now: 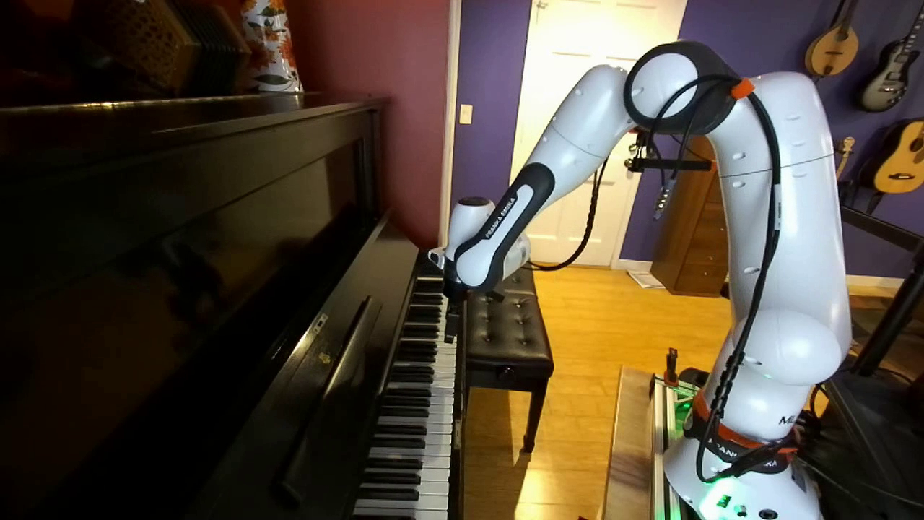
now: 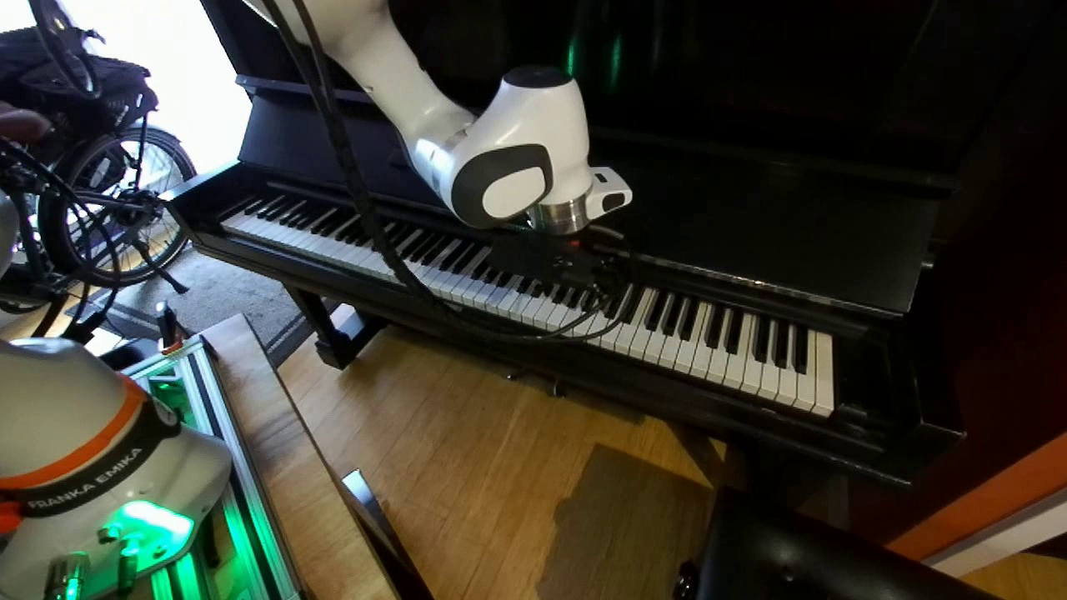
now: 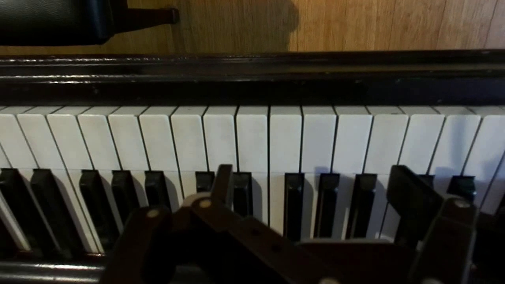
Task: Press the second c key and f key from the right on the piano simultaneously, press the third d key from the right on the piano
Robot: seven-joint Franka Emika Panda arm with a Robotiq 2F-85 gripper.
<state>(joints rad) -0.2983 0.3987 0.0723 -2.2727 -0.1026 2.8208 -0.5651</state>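
The piano (image 1: 289,173) is a large glossy dark upright; it also shows in an exterior view (image 2: 792,225). Its row of white and black keys (image 1: 433,433) shows in both exterior views (image 2: 717,358). In the wrist view the keys (image 3: 252,142) run across the middle. My gripper (image 3: 312,173) is open and empty, its fingertips spread over several keys near the front ends of the black keys. In the exterior views the gripper (image 1: 451,336) points down over the keys and is dark against them (image 2: 596,279). Contact with the keys cannot be told; no key looks pressed down.
A black padded bench (image 1: 505,325) stands beside the keyboard; it also shows in the wrist view (image 3: 51,19). A flowered vase (image 1: 271,47) stands on the piano top. The arm's black cable (image 2: 500,335) loops before the keys. A bicycle (image 2: 108,187) stands beyond the piano's far end.
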